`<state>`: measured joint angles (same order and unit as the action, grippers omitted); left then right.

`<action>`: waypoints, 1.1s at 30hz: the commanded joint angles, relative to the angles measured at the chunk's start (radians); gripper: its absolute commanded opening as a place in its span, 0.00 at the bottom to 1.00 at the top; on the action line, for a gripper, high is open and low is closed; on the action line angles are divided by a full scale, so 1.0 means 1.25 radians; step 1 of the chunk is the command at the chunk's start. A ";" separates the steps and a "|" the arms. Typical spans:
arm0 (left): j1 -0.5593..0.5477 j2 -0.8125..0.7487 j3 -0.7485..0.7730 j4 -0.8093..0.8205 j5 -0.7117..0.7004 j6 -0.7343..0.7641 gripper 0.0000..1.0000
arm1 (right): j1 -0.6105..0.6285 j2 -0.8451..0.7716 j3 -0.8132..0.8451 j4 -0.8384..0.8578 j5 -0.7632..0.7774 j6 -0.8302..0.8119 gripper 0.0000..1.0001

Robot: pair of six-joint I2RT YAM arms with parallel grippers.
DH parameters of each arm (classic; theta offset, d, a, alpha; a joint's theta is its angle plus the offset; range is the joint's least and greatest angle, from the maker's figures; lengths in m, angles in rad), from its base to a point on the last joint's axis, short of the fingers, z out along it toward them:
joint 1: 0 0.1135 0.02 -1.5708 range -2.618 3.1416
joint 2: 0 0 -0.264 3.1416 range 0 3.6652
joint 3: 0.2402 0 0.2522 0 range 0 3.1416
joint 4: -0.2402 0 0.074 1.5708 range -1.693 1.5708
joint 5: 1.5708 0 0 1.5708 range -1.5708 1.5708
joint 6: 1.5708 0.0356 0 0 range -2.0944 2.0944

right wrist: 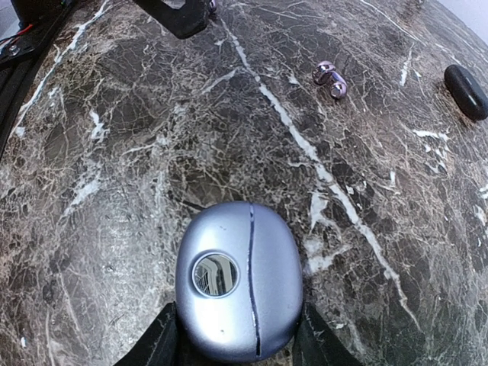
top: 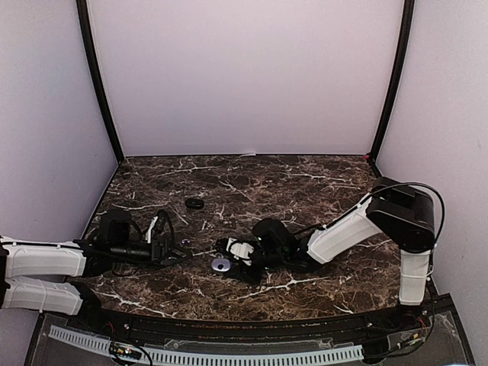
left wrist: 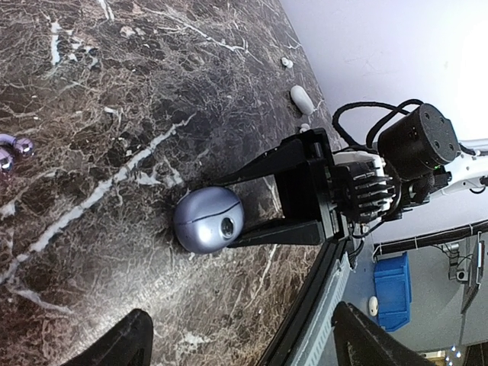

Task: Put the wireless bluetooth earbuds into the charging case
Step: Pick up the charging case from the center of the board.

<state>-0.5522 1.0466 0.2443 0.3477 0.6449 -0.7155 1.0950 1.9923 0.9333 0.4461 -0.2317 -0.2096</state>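
while the left gripper [left wrist: 244,337] reaches in from the left of the overhead frame with its jaws spread wide and nothing between them, the two tiny glossy lilac earbuds [right wrist: 329,78] lie apart from each other on the dark marble table [top: 320,183] just right of its fingertips, outside the case, and a solid black oval object rests further up the frame. right of these, in the lower middle, the pale blue charging case [top: 221,264] sits on the table, the right gripper [right wrist: 238,337] reaching in from the right with its jaws pressed against the case's two sides.
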 commanded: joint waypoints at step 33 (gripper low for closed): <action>-0.108 0.205 0.106 0.346 0.084 -0.119 0.58 | 0.086 -0.221 -0.043 0.116 0.221 -0.041 0.36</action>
<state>-0.6704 1.2999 0.3496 0.7219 0.7811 -0.8532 1.1889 1.7370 0.8692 0.5285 0.0170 -0.2539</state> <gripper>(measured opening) 0.610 0.422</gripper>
